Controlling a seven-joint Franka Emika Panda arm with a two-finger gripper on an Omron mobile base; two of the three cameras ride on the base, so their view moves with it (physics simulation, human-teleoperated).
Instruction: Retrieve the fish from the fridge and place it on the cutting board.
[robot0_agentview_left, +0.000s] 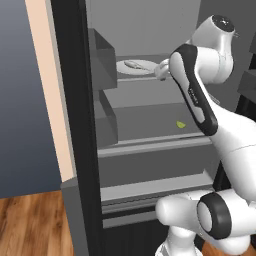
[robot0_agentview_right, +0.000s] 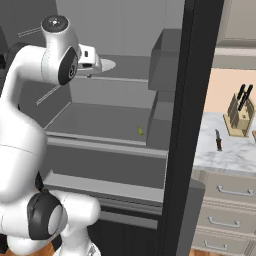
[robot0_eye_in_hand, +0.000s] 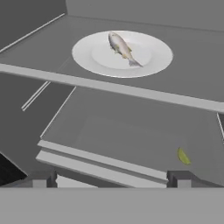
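Where the fish (robot0_eye_in_hand: 121, 47) lies, slantwise across the middle of a white round plate (robot0_eye_in_hand: 148, 68), is the upper shelf (robot0_eye_in_hand: 192, 92) of the open fridge (robot0_agentview_left: 75, 125), with the plate set near that shelf's front edge. Below the plate, on the next shelf down, sits a small yellow-green wedge (robot0_eye_in_hand: 183, 156), well apart from the fish. Gripper (robot0_eye_in_hand: 111, 178) hangs in front of the plate's shelf edge, jaws spread wide with nothing between them, clear of fish and plate.

Wood floor (robot0_agentview_left: 30, 225) under a grey-blue wall (robot0_agentview_left: 20, 100); beige drawers (robot0_agentview_right: 225, 205) carry a marble counter (robot0_agentview_right: 225, 150); knife block (robot0_agentview_right: 239, 116) on it.
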